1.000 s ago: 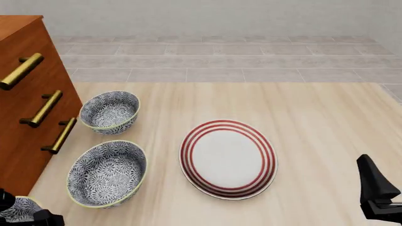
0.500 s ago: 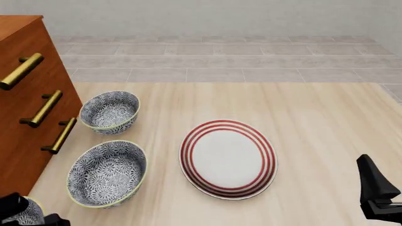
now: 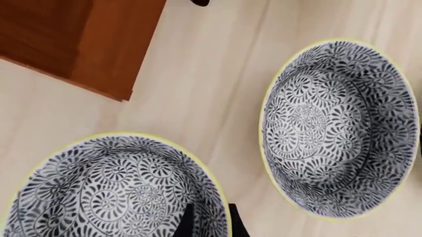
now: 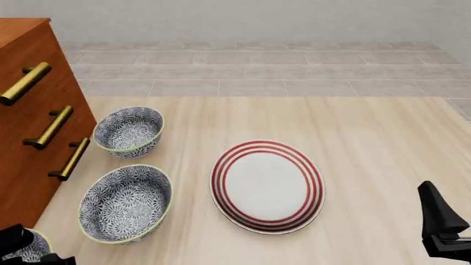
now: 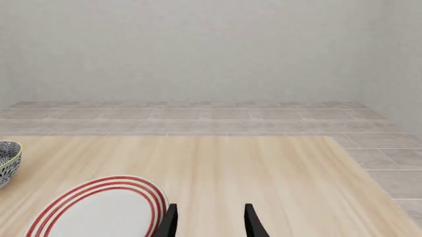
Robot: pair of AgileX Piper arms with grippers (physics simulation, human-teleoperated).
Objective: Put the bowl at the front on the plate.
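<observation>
Three bowls along table's left, front bowl (image 4: 26, 249) rim between left gripper (image 3: 209, 222) fingers, right gripper (image 5: 208, 222) parted, idle beside plate (image 4: 267, 185)

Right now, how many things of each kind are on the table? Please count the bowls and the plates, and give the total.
Bowls: 3, namely the front one at the left hand, the middle one and the far one.
Plates: 1.
Total: 4.
</observation>
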